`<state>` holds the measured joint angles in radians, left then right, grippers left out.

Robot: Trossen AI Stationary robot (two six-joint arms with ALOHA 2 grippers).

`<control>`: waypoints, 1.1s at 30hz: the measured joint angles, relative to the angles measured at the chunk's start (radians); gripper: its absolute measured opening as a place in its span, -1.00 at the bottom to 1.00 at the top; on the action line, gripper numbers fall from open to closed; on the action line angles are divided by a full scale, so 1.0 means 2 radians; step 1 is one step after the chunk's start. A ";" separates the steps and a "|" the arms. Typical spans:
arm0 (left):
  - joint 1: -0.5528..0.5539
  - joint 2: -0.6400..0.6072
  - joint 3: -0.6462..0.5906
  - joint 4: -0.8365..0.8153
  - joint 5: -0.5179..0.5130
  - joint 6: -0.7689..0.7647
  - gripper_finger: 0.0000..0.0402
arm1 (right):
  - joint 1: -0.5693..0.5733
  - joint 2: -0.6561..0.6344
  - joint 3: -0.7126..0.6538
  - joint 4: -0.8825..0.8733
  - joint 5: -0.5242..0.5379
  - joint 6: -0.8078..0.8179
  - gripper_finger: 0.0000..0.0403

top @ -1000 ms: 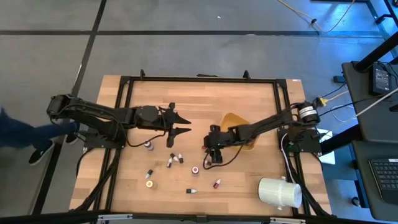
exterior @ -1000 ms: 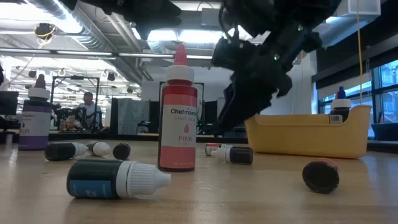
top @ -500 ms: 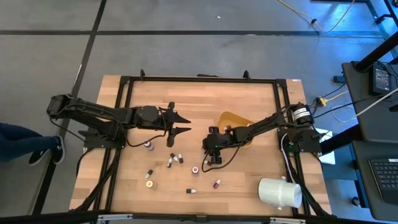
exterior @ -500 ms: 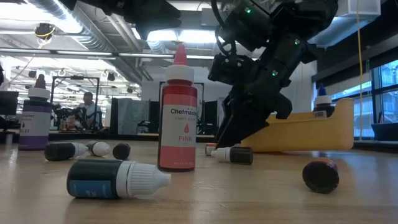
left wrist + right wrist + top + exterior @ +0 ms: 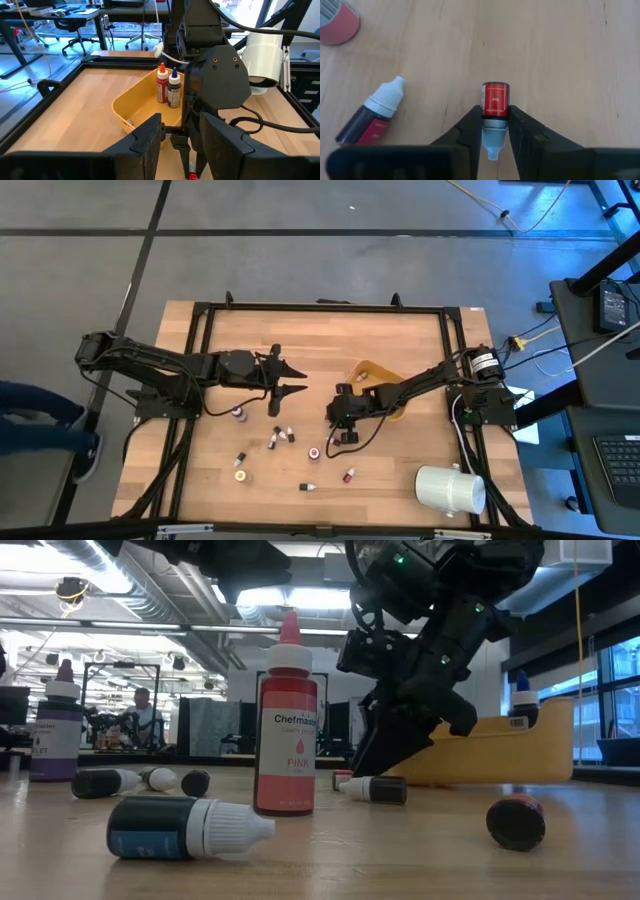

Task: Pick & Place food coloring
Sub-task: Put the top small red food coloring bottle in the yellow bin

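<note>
Several small food coloring bottles lie or stand on the wooden table [image 5: 400, 330]. My right gripper [image 5: 340, 438] is lowered at the table's middle and shut on a red-labelled, white-capped bottle [image 5: 495, 100] that lies on its side; the low view shows it as well [image 5: 372, 788]. A yellow bowl [image 5: 135, 100] behind it holds two upright bottles [image 5: 167, 86]. My left gripper [image 5: 292, 378] hovers open at centre left, touching nothing. My right gripper pinches the lying bottle between its two fingers [image 5: 470, 127] at the neck [image 5: 495, 121], where the white cap meets the red body. The fingers slant down from above and from the table's right. The bottle rests on its side on the wood.
A tall pink bottle [image 5: 288, 730] stands upright in the low view, with a dark bottle [image 5: 190, 828] lying before it and a purple one [image 5: 55, 730] at the left. A white cylinder [image 5: 450, 488] lies near the front right. Other bottles [image 5: 283, 436] are scattered at centre front.
My right gripper has sunk a little onto the table and shut its fingers on the red-labelled bottle, which stays lying where it was. In the low view the yellow bowl behind it has shifted somewhat.
</note>
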<state>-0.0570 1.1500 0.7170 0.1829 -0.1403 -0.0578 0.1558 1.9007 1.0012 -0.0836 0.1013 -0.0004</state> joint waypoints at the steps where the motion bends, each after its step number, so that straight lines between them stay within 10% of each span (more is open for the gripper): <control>1: 0.000 0.000 0.000 0.000 0.000 0.000 -0.35 | 0.000 0.000 0.000 0.000 0.002 0.000 -0.57; 18: 0.000 0.000 0.000 0.000 0.000 0.000 -0.35 | 0.013 -0.023 0.038 -0.075 0.012 -0.017 -0.58; 33: 0.000 0.000 0.000 -0.022 0.002 -0.007 -0.35 | 0.022 -0.224 0.037 -0.271 0.083 0.035 -0.58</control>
<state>-0.0574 1.1501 0.7170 0.1383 -0.1368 -0.0727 0.2006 1.4518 1.0753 -0.6249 0.2667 0.0686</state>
